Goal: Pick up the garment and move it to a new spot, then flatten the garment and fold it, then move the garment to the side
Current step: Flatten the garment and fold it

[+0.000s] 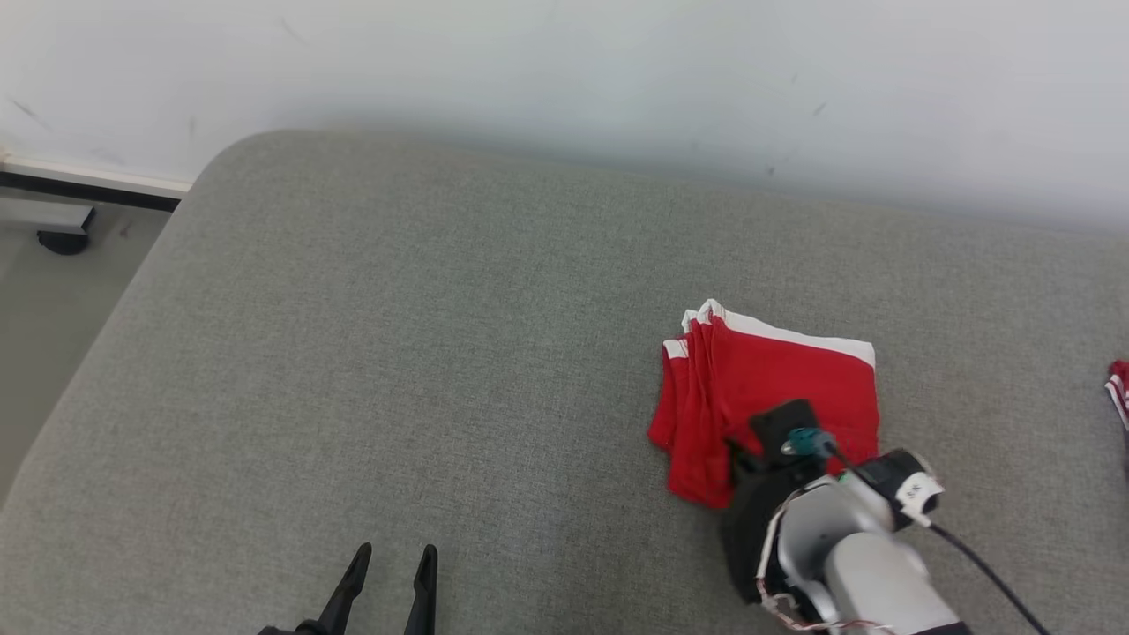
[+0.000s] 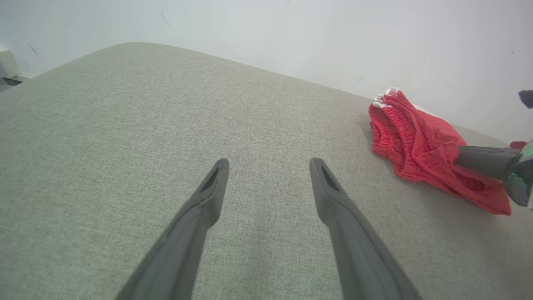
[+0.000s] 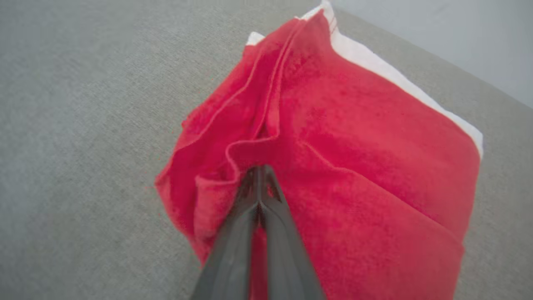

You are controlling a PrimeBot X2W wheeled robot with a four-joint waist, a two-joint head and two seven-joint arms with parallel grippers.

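Garment (image 1: 776, 379), red with a white band along its far edge, lies on the right half of the grey padded surface (image 1: 353, 353), about midway between its near edge and the pale wall (image 1: 617, 70) behind. It is a compact rectangle of several layers, and their edges fan out along its left side. That suggests the flattening and folding are done and what is left is carrying it off to the side. The right arm (image 1: 847, 547) reaches in from the near right. Its jaws are pressed together at the garment's near-left part, where the cloth rises in a small ridge around the tips of the fingers (image 3: 250, 216), so they appear to be pinching a fold of the red cloth rather than resting on it. A grip low on the near edge makes sense for dragging or lifting the bundle without reaching across it. I cannot tell how many layers are caught, though, and a pinch on the top layer alone would likely peel the fold open once the arm pulls. The left arm's jaws are spread wide, with the two dark fingers (image 2: 208, 196) hovering over bare surface at the near edge, left of centre and well apart from the garment. They hold nothing and are probably parked there to keep out of the way. At the far right edge of the head view another scrap of red-and-white cloth (image 1: 1118, 388) peeks in, apart from the garment.
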